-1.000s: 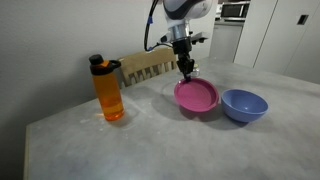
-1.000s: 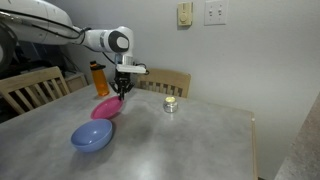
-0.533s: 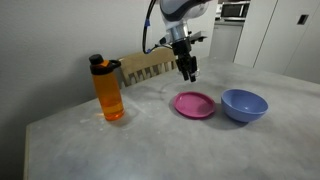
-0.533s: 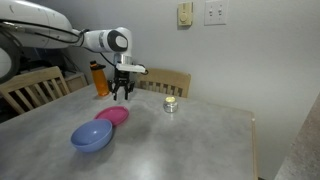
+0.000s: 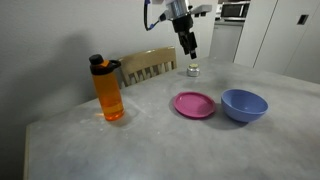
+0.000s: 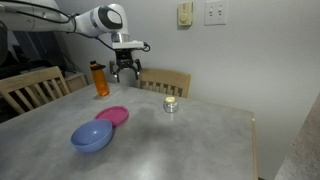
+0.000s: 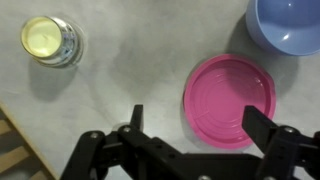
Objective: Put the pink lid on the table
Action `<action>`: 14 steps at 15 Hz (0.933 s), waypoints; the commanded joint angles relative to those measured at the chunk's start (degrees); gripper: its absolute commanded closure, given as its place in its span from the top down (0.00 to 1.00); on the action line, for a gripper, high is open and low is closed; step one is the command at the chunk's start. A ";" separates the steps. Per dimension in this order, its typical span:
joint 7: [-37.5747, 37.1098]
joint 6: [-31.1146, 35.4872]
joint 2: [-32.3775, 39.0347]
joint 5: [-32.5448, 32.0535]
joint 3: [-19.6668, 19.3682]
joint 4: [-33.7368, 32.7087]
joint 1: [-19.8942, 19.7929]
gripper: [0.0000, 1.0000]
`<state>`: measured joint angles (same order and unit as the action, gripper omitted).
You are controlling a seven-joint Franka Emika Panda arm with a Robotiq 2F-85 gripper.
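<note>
The pink lid (image 5: 195,104) (image 6: 112,115) (image 7: 230,100) lies flat on the grey table (image 5: 150,140) (image 6: 190,135), just beside the blue-purple bowl (image 5: 244,104) (image 6: 91,135) (image 7: 288,25). My gripper (image 5: 187,48) (image 6: 124,70) (image 7: 198,122) hangs well above the lid, open, with nothing between its fingers. In the wrist view the lid shows below, partly between the two dark fingertips.
An orange bottle (image 5: 108,88) (image 6: 100,78) stands on the table near a wooden chair (image 5: 148,64) (image 6: 165,82). A small glass candle jar (image 5: 193,70) (image 6: 171,104) (image 7: 50,40) sits behind the lid. A second chair (image 6: 30,88) stands at the table's side.
The gripper opened and let go of the pink lid, which dropped from tilted to flat on the table. The gripper then rose straight up, away from it.
</note>
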<state>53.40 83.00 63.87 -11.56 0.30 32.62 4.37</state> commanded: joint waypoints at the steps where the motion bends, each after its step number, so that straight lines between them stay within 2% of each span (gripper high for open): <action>1: -8.54 -3.79 -4.87 -1.35 -2.40 1.52 1.43 1.00; 3: -11.23 -7.39 -7.19 -0.87 -2.55 2.51 1.64 1.00; 7: -12.64 -9.82 -9.97 -1.23 -2.47 3.47 1.71 1.00; 12: -14.17 -5.94 -12.66 -4.40 -4.11 5.20 1.75 1.00; 13: -13.42 -8.23 -9.45 -2.88 -3.07 0.63 1.38 1.00; 14: -13.49 -7.86 -9.80 -3.37 -3.34 0.76 1.38 1.00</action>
